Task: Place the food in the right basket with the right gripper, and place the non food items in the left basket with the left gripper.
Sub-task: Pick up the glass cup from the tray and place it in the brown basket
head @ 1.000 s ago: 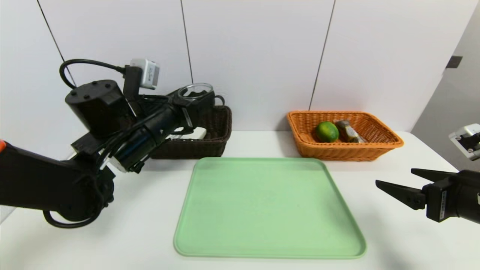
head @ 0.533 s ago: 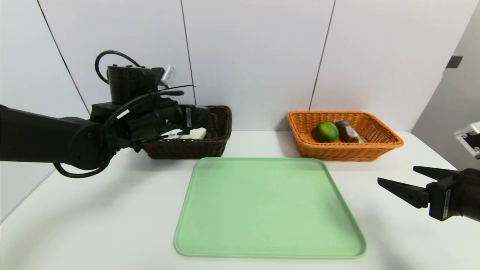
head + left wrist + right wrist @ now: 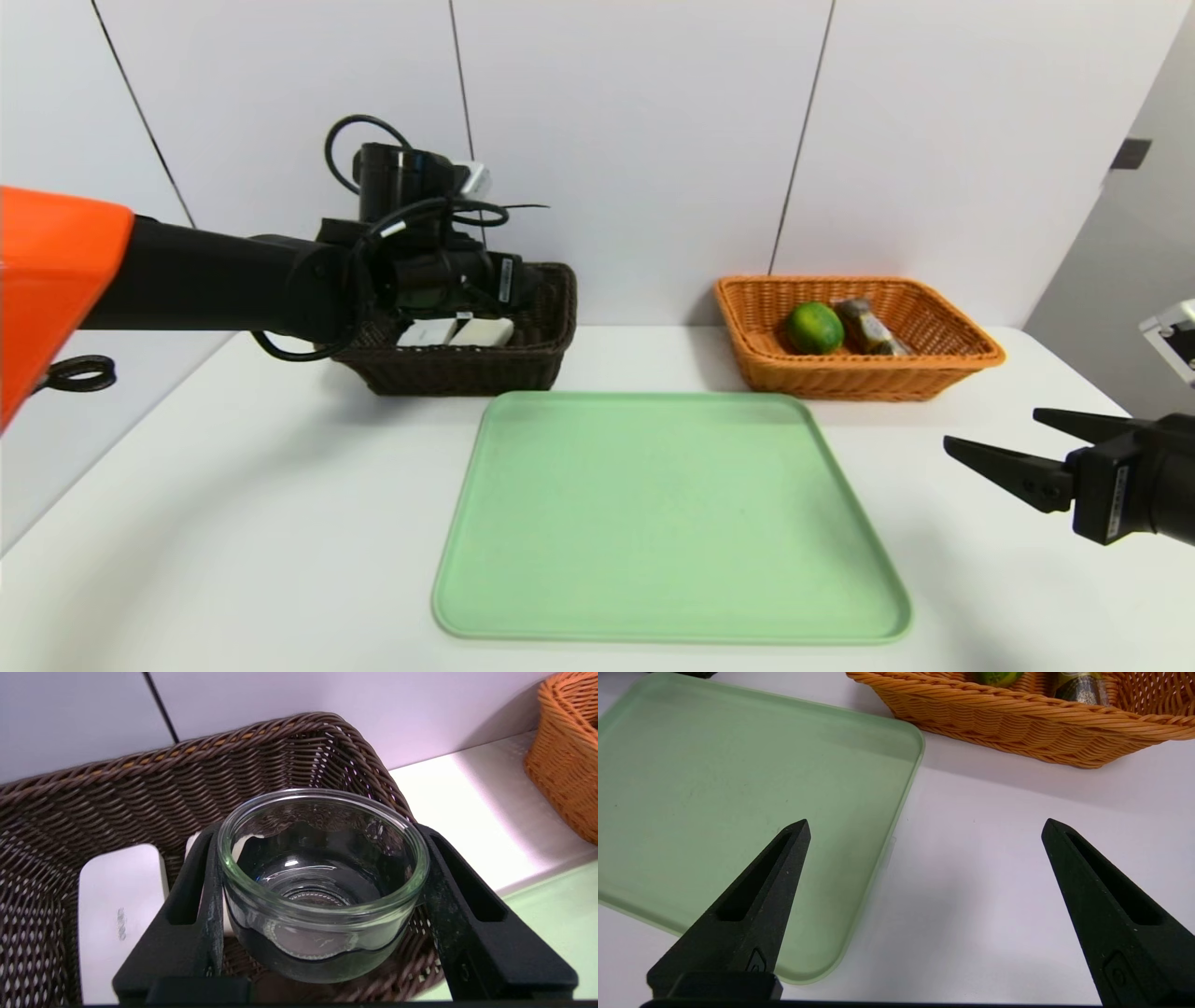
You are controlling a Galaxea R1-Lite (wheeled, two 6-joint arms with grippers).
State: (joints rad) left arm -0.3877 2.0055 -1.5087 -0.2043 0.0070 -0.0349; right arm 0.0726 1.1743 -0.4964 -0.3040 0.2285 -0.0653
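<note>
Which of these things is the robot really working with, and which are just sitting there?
In the job:
glass bowl, gripped by the left gripper
brown basket
orange basket
lime
wrapped snack
white boxes
right gripper, open, idle

Lying about:
green tray
table

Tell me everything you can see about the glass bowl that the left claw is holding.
The glass bowl is small, round and made of clear glass, with a thick smooth rim and a moulded base. It looks empty and stands upright, mouth up. The left claw is shut on it, one black finger pressed to each side. It hangs over the dark brown wicker basket, above the white items lying inside; whether it touches the basket floor cannot be told. The head view hides it behind the arm.
</note>
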